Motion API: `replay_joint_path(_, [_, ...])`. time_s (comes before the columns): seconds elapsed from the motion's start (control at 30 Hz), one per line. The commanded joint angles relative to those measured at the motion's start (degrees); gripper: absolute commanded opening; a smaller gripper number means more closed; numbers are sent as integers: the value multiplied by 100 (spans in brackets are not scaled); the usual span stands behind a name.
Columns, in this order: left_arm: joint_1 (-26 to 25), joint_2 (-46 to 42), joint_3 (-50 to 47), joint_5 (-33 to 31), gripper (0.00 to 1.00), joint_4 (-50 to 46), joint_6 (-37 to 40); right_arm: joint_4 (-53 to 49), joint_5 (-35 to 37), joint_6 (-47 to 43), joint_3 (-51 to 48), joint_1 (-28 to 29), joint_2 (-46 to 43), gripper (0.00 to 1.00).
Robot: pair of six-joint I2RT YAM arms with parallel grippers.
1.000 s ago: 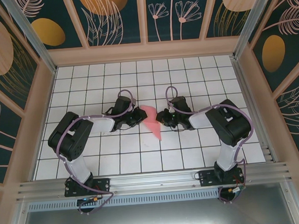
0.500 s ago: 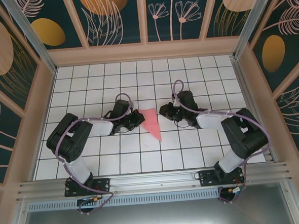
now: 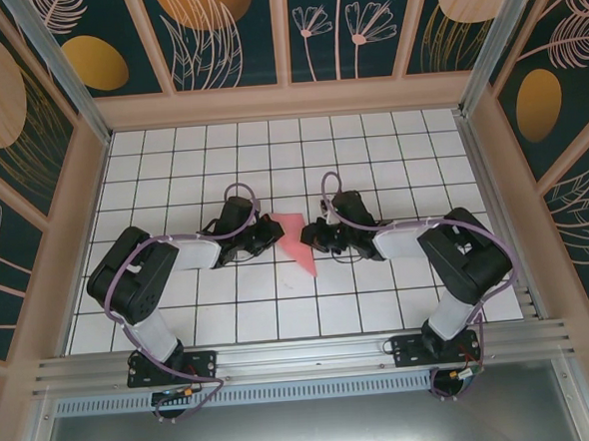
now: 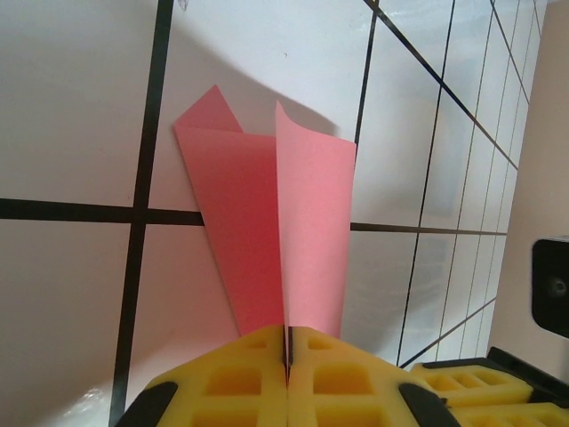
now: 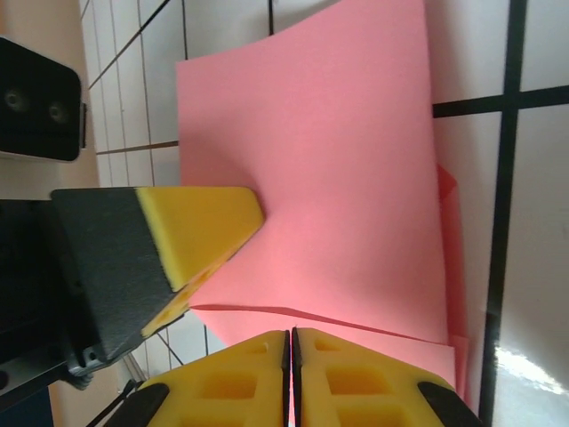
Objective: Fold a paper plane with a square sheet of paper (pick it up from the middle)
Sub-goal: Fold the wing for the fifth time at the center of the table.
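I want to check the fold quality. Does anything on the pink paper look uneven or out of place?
Yes. The paper plane is not flat: one flap stands up from the table, and a corner of the back layer sticks out, so the edges do not match.

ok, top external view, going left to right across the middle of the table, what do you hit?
left gripper → paper plane → right gripper

Left gripper point(image 4: 287, 349) hides part of the paper plane point(image 4: 293, 231)
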Motion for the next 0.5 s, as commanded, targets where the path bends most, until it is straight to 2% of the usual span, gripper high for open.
replay_joint_path(0.0, [28,3,7,-1,8,133,-36,201,-16,41,-115,2,198,13])
replay_joint_path(0.23, [29,124,38,89,12,139,3,181,97,3,-179,-44,531,12])
replay_joint_path(0.47, [30,194,267,163,34,-221,353,-31,161,-254,-261,-128,677,12])
